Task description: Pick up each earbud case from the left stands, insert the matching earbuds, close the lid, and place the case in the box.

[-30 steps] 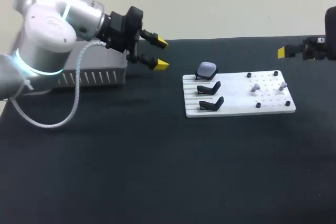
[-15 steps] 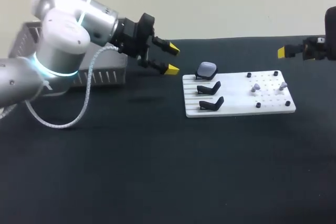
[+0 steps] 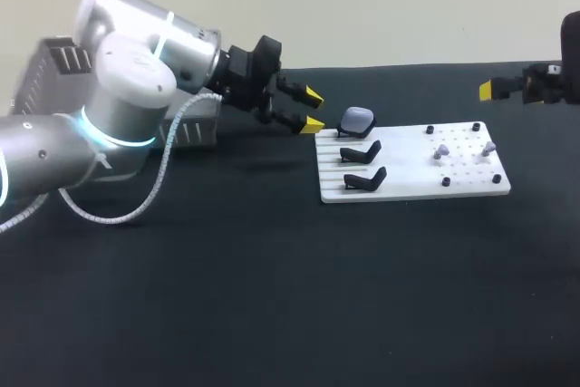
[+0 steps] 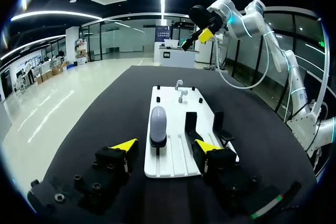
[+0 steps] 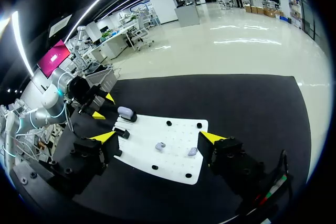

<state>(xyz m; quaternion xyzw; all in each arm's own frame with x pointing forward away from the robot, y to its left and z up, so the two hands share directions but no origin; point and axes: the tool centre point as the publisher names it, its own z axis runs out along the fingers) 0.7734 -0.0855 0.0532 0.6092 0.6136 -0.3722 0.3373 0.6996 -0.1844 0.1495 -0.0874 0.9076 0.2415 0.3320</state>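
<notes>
With left hand [image 3: 314,110] spread just left of the earbud case [image 3: 357,119] on the far stand [image 3: 347,134], risks tipping it off by closing off-centre or clipping the edge of the white board [image 3: 412,189].

The surface [image 3: 272,296] is plain black, kinda matte. A flat white plate [image 3: 408,186] with rows of little holes lies right of the middle, and at the back left there's a grey slotted box [image 3: 195,131], only partly visible.
</notes>
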